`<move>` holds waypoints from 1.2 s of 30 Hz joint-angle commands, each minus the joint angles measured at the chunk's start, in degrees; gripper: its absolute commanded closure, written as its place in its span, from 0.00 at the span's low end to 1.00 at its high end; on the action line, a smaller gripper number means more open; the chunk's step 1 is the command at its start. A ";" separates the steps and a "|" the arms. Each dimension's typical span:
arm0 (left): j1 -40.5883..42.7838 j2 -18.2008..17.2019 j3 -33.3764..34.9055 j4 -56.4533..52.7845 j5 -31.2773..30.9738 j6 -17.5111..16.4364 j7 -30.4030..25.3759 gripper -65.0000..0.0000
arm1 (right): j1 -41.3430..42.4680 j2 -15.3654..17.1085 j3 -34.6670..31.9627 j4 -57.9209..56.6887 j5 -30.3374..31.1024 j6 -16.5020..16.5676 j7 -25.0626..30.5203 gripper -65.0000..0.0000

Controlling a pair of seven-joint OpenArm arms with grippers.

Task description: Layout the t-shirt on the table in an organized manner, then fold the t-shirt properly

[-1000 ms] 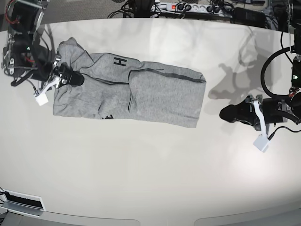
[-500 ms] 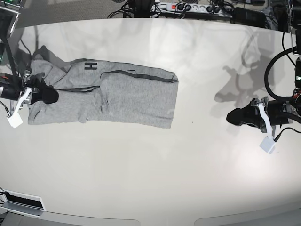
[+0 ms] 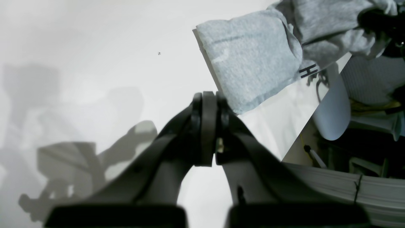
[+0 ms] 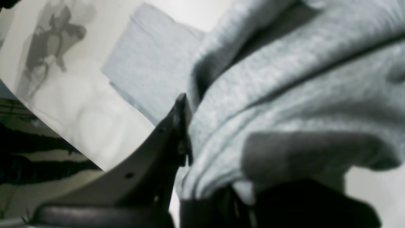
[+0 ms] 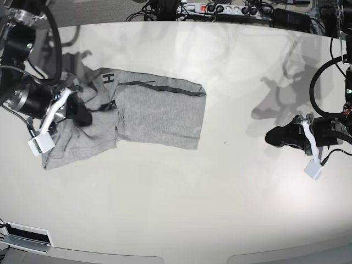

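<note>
Across the glossy off-white table [image 5: 181,198], the heather-grey short-sleeved cotton t-shirt [image 5: 148,110] is spread over the far left portion in the base view, folded lengthwise, with a black letter H shown near its upper edge. Its bunched left end is clamped in the right gripper [image 5: 78,114]. The left gripper [image 5: 273,136] is held with jaws together, empty, well apart from the shirt.

Probably a robotics lab: a broad glossy white table [image 5: 181,192], with a power strip [image 5: 214,9] and tangled black cables [image 5: 148,11] along its far edge.
</note>
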 commanded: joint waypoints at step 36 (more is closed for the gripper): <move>-1.09 -1.07 -0.59 2.16 -9.66 -0.32 5.92 1.00 | 16.65 -11.30 -42.75 2.14 -36.11 -1.81 21.14 1.00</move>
